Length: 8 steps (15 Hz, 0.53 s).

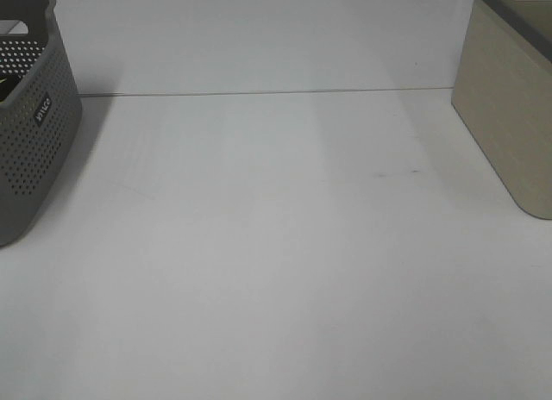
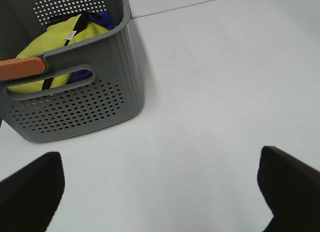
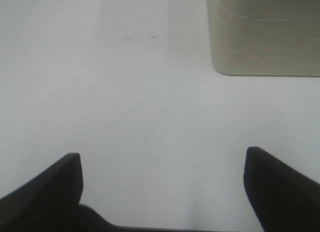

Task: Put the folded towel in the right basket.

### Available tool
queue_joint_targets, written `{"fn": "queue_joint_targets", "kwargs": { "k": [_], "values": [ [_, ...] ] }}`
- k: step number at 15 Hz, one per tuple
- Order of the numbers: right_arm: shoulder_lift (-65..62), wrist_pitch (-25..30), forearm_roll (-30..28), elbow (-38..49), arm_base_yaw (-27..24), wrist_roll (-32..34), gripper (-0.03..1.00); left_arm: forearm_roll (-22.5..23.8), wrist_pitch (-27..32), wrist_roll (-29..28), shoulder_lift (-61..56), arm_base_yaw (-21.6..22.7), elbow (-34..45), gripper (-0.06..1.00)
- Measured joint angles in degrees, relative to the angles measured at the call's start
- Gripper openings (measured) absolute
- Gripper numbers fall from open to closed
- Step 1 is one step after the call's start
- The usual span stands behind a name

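**Both grippers spread wide over the table, towel sitting in the grey basket**

The white table (image 1: 276, 262) filled the high view, neither arm visible in it. A grey perforated basket (image 1: 30, 124) stood at the table's left edge, a beige basket (image 1: 509, 115) at the right edge, well apart from each other.

In the left wrist view the left gripper (image 2: 160, 192) was wide, its two dark fingers (image 2: 30, 192) far apart with bare table between them, holding nothing. The grey basket (image 2: 75, 107) stood near, ahead of the gripper and not touching it. Inside lay the towel (image 2: 55, 42), yellow-green and bundled, with a dark strap across it and something blue or purple beside it; could not tell what that was. An orange-brown handle piece (image 2: 20, 68) sat on the basket's rim.

In the right wrist view the right gripper (image 3: 162, 187) was also wide and empty, fingers (image 3: 50, 187) apart over bare table. The beige basket (image 3: 265, 32) stood ahead of it, apart; its inside was not visible.
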Motion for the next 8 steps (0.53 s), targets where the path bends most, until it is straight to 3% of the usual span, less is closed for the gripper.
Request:
{"fn": "queue_joint_targets", "kwargs": {
  "k": [8],
  "values": [
    [-4.9, -0.1, 0.1, 0.0, 0.0, 0.0, 0.81, 0.0, 0.0, 0.0, 0.0, 0.0, 0.0, 0.99]
  ]
}}
